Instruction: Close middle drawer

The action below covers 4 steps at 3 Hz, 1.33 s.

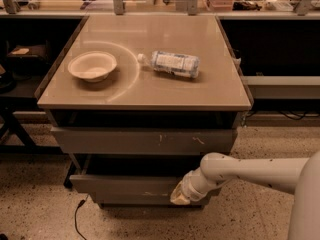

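Your gripper (180,196), grip state indiscernible, sits at the middle drawer (120,188) front, off-centre right; pushing there may skew and jam it.

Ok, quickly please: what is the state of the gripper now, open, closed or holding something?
Gripper: at the front of the middle drawer, low on its right part; open or closed cannot be told.

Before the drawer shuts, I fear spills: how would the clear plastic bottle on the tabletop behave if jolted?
Lying on its side, the clear plastic bottle would probably roll. Small and plastic, it is likely light. The gripper sits low at the grey middle drawer front.
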Motion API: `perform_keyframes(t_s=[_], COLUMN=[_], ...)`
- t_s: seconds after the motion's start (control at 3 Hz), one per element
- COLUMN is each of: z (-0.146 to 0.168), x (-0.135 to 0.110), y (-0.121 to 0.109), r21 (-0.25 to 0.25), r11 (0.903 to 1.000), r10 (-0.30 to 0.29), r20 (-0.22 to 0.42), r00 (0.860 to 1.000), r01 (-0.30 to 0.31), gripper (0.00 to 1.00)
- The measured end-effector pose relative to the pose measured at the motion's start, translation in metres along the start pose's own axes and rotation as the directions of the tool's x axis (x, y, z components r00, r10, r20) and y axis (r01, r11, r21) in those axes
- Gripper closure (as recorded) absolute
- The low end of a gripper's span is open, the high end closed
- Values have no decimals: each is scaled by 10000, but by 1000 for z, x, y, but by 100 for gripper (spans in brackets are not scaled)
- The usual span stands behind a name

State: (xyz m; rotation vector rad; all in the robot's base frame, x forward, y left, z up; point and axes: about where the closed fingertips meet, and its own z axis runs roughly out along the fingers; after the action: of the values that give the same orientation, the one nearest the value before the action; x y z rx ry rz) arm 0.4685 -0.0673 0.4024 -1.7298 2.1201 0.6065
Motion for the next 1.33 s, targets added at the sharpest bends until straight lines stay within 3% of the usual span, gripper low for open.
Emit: perform_keyframes(t_s=[0.67, 1.33], z=[12, 12], x=[-7, -8], y=[-34, -36], r21=[954, 1021], r11=[9951, 9945], r10=[-235, -235], r20=[-146, -116], r00=[9996, 9997], r01=[247, 245], gripper=[100, 59])
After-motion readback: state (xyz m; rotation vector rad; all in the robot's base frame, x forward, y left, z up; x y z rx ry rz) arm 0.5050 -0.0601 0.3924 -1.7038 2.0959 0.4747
